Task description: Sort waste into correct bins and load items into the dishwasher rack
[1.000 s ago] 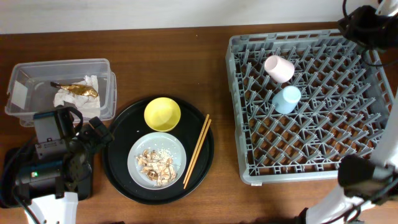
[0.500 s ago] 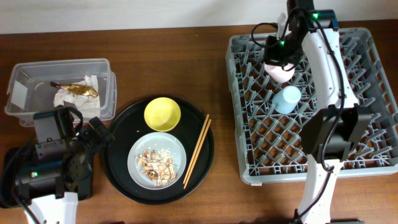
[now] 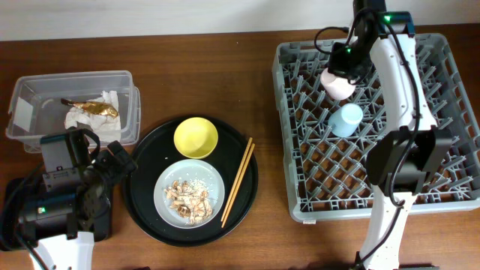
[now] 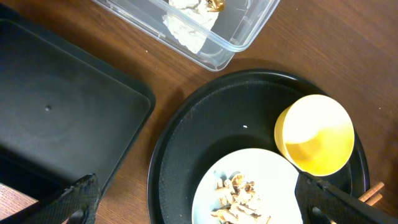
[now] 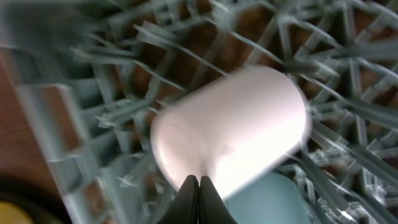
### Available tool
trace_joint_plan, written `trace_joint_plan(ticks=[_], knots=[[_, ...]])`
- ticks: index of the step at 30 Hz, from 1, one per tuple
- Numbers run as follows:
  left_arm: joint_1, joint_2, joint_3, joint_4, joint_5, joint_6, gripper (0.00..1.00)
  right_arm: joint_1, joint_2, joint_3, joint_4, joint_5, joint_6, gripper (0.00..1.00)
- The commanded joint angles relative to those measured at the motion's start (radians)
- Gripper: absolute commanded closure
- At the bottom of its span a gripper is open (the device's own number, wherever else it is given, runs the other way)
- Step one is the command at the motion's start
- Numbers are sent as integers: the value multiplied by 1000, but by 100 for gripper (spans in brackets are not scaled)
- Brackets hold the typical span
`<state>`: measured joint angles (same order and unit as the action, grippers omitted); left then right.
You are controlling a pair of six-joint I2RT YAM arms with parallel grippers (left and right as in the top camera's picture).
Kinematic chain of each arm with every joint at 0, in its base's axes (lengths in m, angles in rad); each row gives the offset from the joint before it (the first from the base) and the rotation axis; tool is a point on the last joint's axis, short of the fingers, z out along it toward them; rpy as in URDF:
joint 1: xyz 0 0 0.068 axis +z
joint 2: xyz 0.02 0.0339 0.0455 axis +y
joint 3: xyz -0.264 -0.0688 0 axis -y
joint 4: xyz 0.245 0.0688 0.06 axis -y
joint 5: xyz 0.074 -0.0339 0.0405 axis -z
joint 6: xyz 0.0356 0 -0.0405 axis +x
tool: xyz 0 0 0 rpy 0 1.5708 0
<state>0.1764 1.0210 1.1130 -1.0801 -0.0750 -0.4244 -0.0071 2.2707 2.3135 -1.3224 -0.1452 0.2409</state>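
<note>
Pinching right jaws fully together into one thin dark wedge, gripping nothing, tip set against the smooth rounded side of the small pink cup (image 5: 230,130); cannot tell whether touching. Lying on its side, that cup, among the upright pegs of the dishwasher rack (image 3: 289,150), a grey plastic lattice, near its back left corner. Just beside it, toward the front of the rack, the small light-blue cup (image 3: 346,119), matte and round.

Holding left jaws spread wide and empty above the glossy round black tray (image 4: 205,130). On that tray: a smooth yellow bowl (image 4: 314,134); touching it, a pale grey round plate (image 4: 280,180) bearing a crumbly heap of brownish food scraps (image 3: 187,199) flecked with white grains; a pair of slim wooden chopsticks (image 3: 238,182) lying side by side along the plate's right.

Farther left on the wood-grain desk (image 3: 225,75), a flat black rectangular tray (image 4: 56,112) with rounded corners, and a clear rectangular plastic box (image 3: 75,79) containing the crumpled white paper napkin (image 3: 86,118) under a shiny gold-brown wrapper (image 3: 91,107).
</note>
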Motion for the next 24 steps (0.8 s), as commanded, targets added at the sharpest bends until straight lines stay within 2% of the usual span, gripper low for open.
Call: trace_joint_plan(ticks=[1, 4, 6, 8, 12, 15, 18, 24], knots=[[5, -6, 14, 1, 7, -9, 1, 1, -30, 22, 6, -113, -55, 96], [5, -6, 14, 1, 7, -9, 1, 0, 6, 7, 5, -58, -75, 96], [5, -6, 14, 1, 7, -9, 1, -3, 27, -6, -15, 89, 2, 96], [5, -6, 14, 1, 7, -9, 1, -8, 23, -7, -29, 171, 12, 96], [5, -6, 14, 1, 7, -9, 1, -8, -19, 92, -111, 304, 71, 96], [5, -6, 14, 1, 7, -9, 1, -2, -57, 236, -188, 306, 76, 96], [5, -6, 14, 1, 7, -9, 1, 17, -62, 379, -252, 151, 19, 96], [5, -6, 14, 1, 7, -9, 1, 38, 7, 273, -151, 184, 19, 96]])
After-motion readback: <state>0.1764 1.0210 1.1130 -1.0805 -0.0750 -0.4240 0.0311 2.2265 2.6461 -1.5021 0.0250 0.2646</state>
